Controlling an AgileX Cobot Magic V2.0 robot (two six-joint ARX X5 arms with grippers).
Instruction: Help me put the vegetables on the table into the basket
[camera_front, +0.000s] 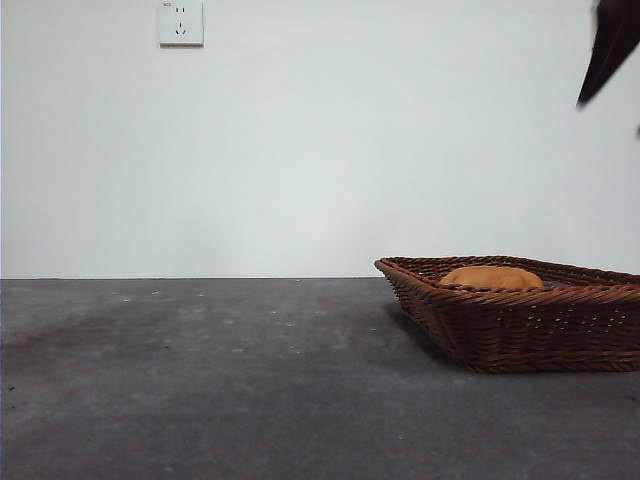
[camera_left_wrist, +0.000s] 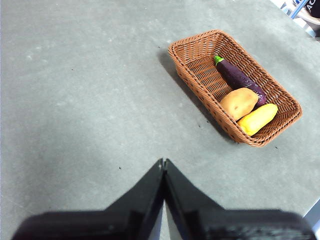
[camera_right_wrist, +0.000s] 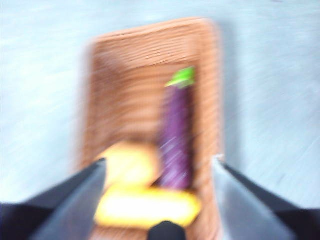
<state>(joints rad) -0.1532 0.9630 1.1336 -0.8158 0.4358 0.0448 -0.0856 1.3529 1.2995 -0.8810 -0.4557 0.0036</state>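
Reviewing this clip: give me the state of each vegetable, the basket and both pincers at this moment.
eggplant: lying in the basket, along one long side
potato: in the basket, beside the eggplant
corn cob: in the basket, at one end
basket: upright on the table, holding all three
left pincer: shut, empty, away from the basket
right pincer: open, empty, above the basket

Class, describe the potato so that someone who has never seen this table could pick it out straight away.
Start at the brown wicker basket on the grey table; all three vegetables lie inside it. The potato sits between the purple eggplant and the yellow corn, touching both. It is the only rounded, tan-brown one, shorter and plumper than its long neighbours.
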